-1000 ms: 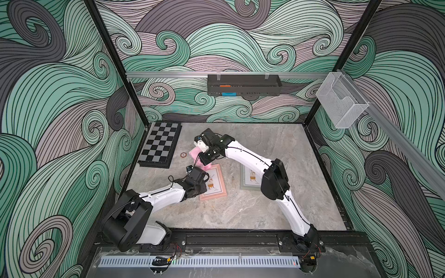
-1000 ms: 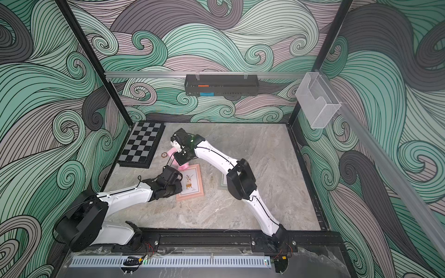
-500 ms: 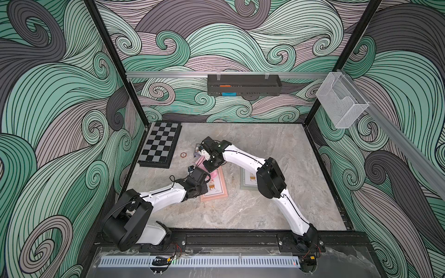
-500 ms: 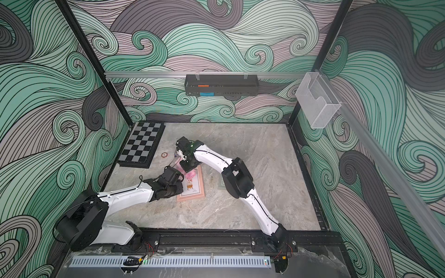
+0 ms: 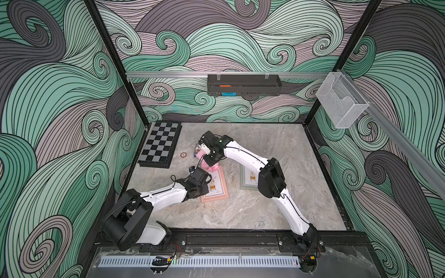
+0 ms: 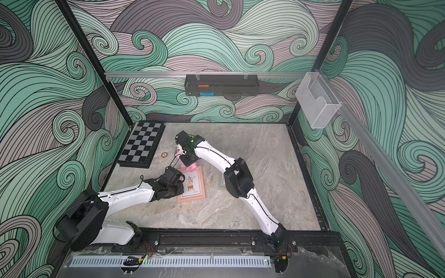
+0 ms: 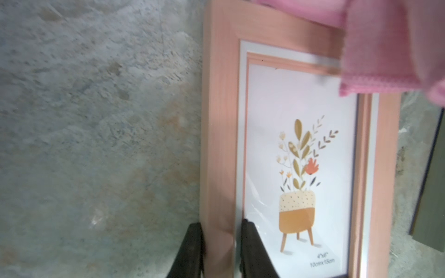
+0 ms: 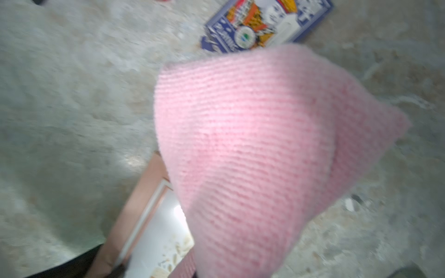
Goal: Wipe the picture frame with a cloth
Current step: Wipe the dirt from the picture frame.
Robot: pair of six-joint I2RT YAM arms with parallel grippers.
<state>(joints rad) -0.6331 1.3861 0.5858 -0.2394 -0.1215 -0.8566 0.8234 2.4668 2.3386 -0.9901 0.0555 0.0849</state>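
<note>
Lying flat: pink picture frame [image 7: 216, 120], insert [image 7: 265, 108] reading '4"x6" 10cmx15cm'; left gripper [image 7: 220, 231] is clamping its side rail; right gripper [image 5: 209, 164], closed, is holding the cloth [image 8: 252, 144], draping over one corner.

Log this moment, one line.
left tool: shut on pink picture frame edge | right tool: shut on pink cloth | cloth: over frame corner

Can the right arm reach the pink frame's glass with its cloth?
Probably yes. The cloth hangs over the pink frame's far end, the glass looks bare, and the left claw only pinches one side edge.
</note>
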